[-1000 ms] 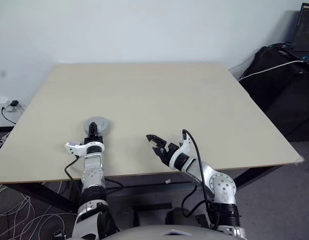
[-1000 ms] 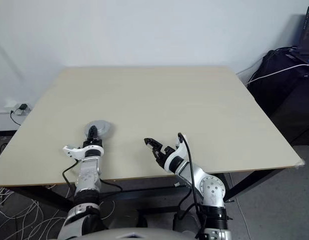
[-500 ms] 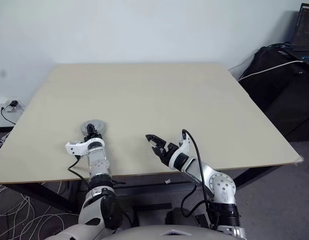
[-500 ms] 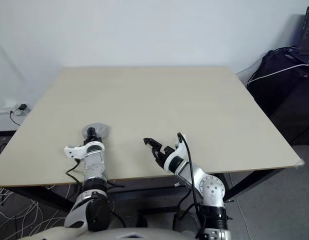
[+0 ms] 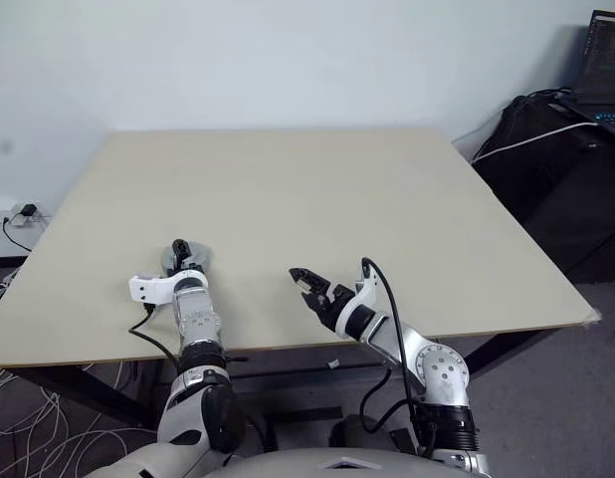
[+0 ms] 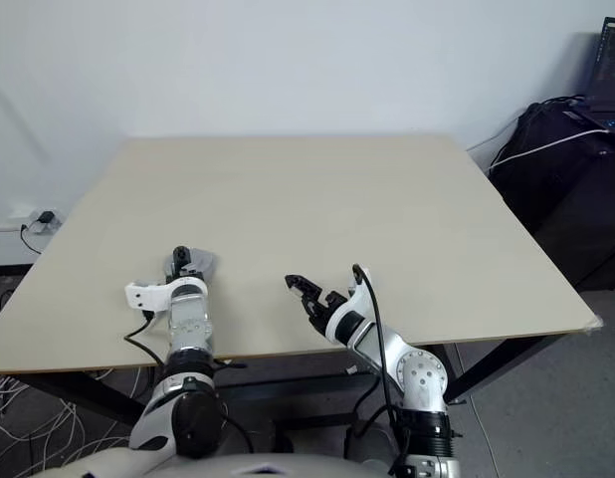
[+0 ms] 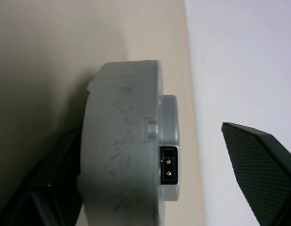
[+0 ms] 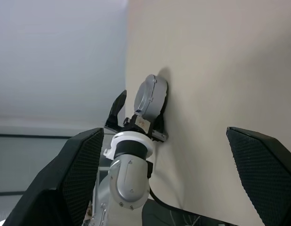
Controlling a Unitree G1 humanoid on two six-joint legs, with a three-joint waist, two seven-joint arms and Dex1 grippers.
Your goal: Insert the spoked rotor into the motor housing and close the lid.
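The closed motor housing, a silver-grey round part with a raised hub and a small connector socket, lies near the table's front left (image 5: 198, 257). My left gripper (image 5: 180, 253) is open around it. In the left wrist view one finger (image 7: 258, 174) stands clear of the hub side, while the other finger (image 7: 46, 197) lies dark along the opposite side. The right wrist view shows the same spread fingers (image 8: 118, 106) beside the disc (image 8: 148, 94). My right gripper (image 5: 303, 281) hovers open and empty over the front middle of the table. The spoked rotor is hidden.
The pale wooden table (image 5: 337, 189) stretches far ahead, its front edge (image 5: 288, 344) just under both arms. A black bag (image 5: 556, 149) with a white cable and a laptop (image 5: 606, 60) stand off the right side. Cables and a wall socket (image 5: 14, 211) lie at the left.
My left gripper's jaws have opened off the motor housing, and its wrist has rolled while the forearm swung. The housing stays on the table. The right arm has not moved.
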